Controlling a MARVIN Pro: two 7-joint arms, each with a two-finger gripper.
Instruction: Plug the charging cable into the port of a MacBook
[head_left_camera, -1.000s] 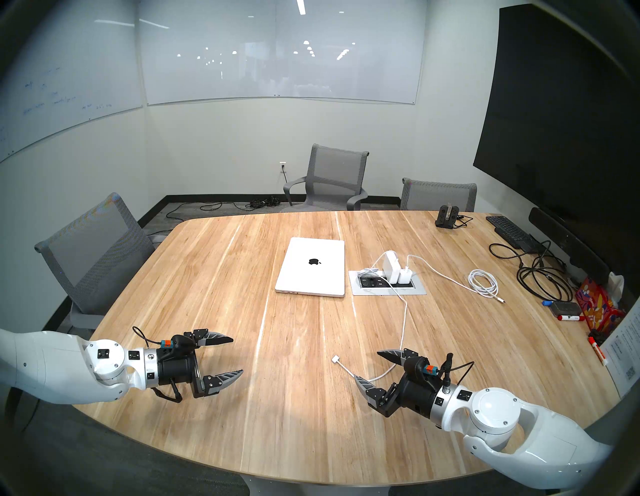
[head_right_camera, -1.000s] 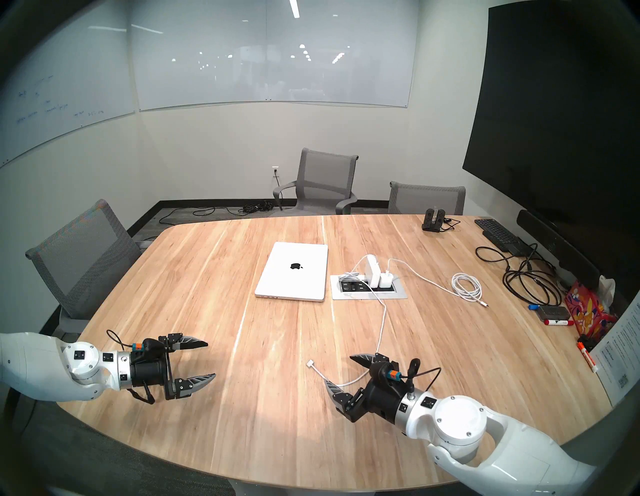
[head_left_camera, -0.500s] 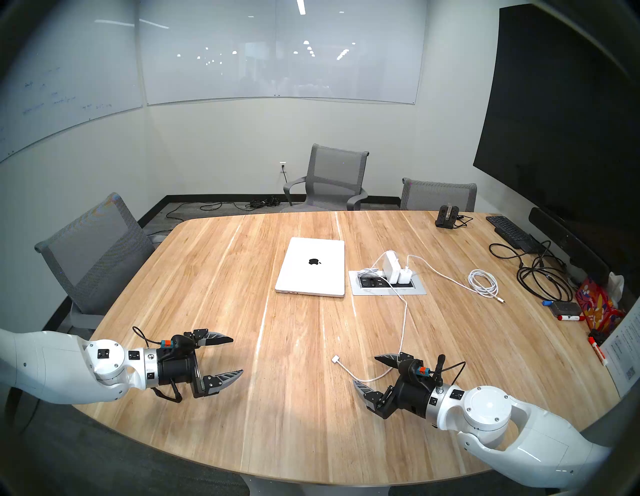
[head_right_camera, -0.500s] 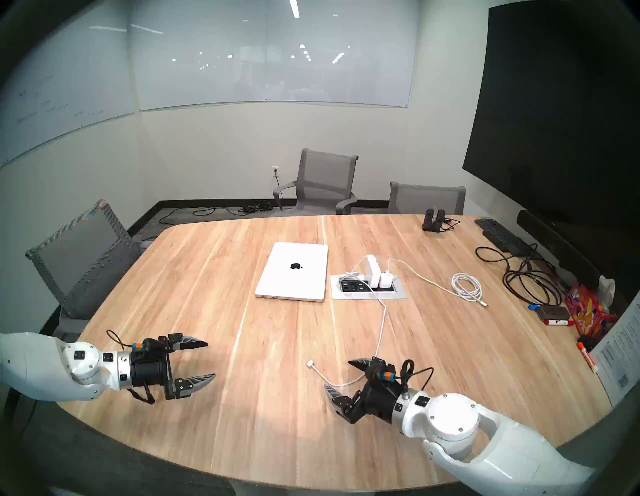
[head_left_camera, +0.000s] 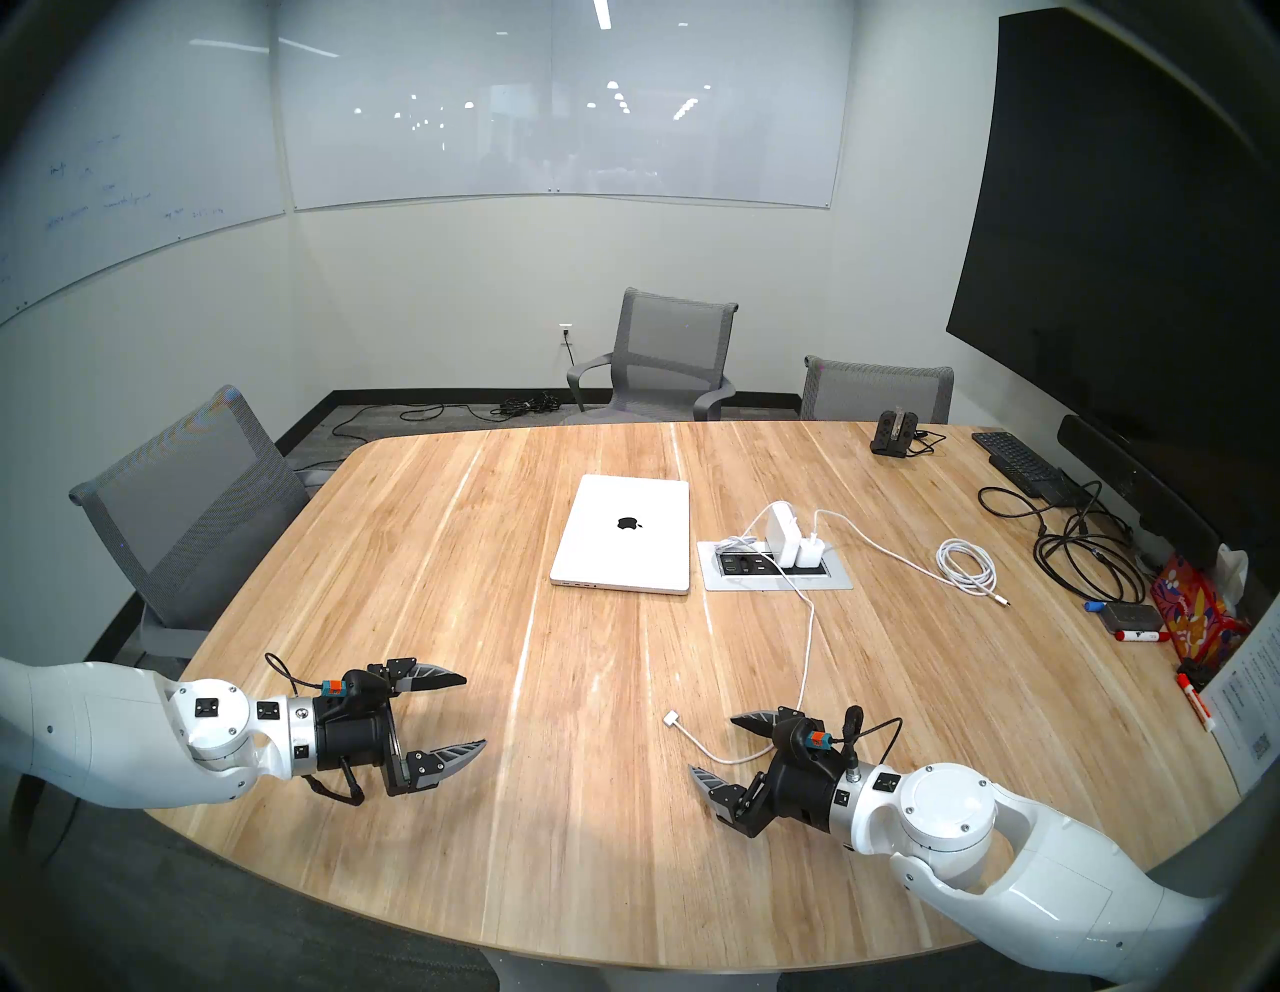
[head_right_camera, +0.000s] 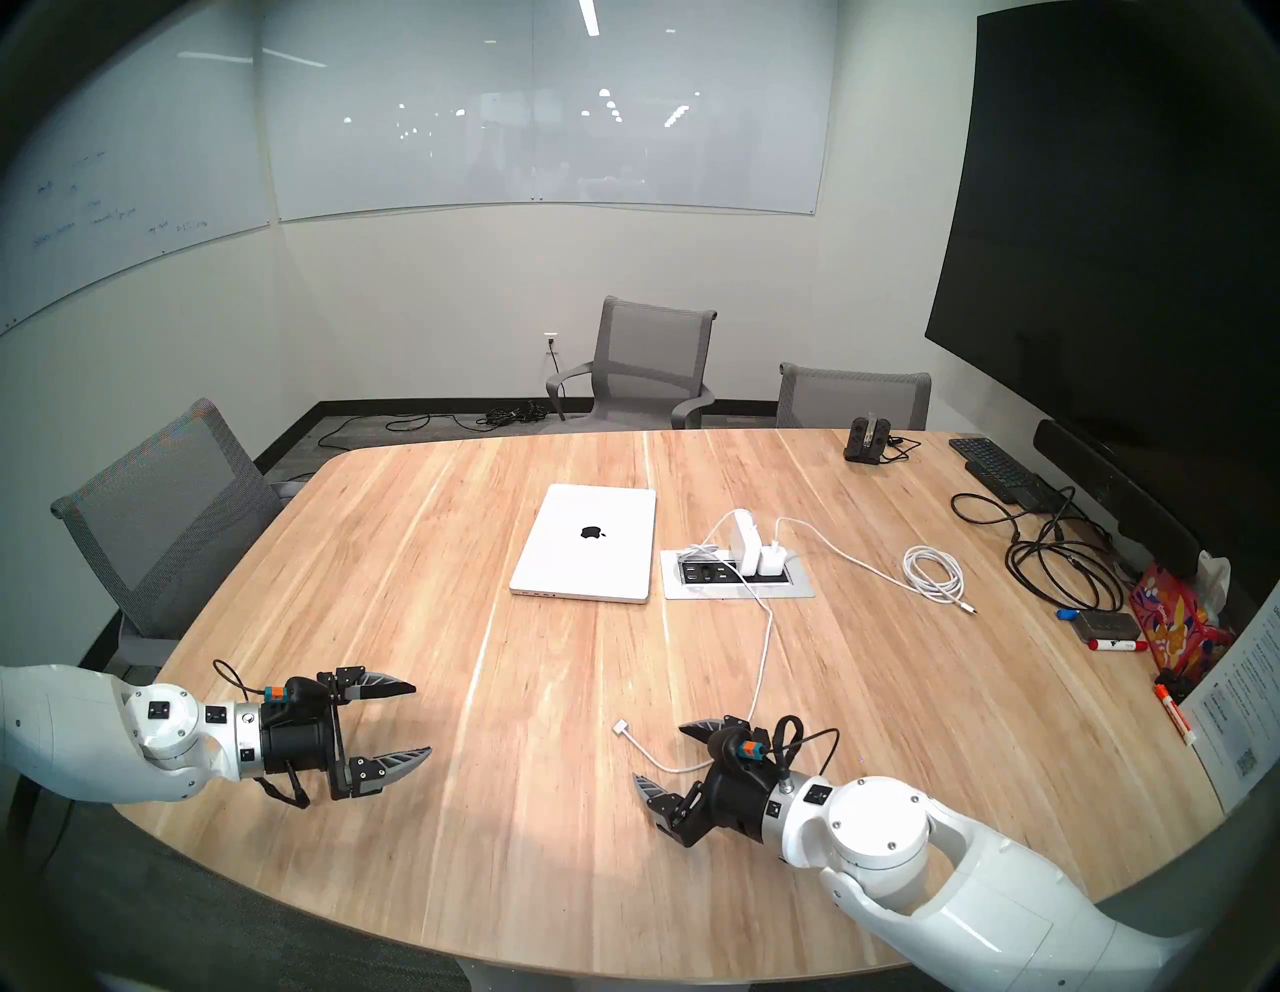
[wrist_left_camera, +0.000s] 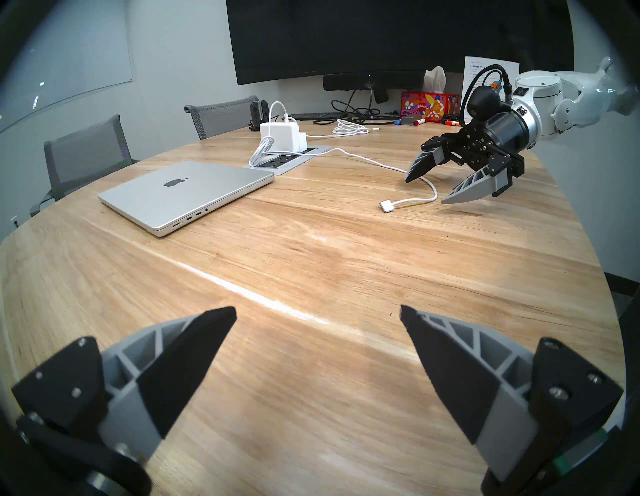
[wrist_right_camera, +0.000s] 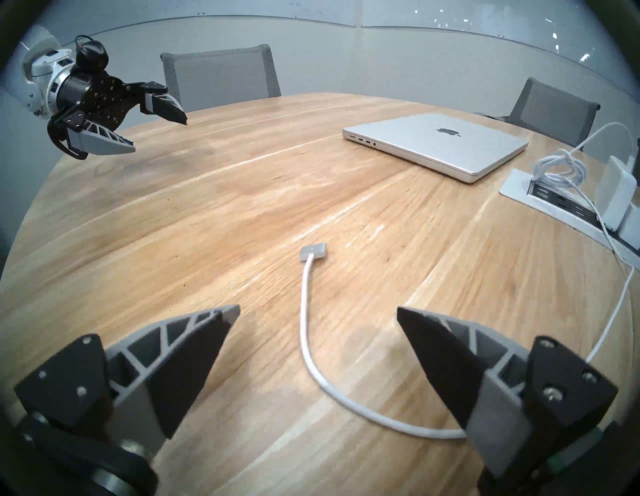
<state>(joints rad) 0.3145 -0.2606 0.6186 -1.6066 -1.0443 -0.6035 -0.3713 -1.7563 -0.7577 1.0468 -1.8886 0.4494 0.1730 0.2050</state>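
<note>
Right gripper, jaws apart, straddles the charging cable, whose bend the head view hides.

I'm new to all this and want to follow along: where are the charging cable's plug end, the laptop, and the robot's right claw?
charging cable (wrist_right_camera: 313, 251): right wrist view, on its flat connector.
MacBook (head_left_camera: 627, 537): head left view, on the closed lid.
right gripper (head_left_camera: 712, 748): head left view, midway between its open fingertips.

From my seat the MacBook sits mid-tabletop, power strip just to its right. The charging cable runs toward me, ending near my right gripper.
</note>
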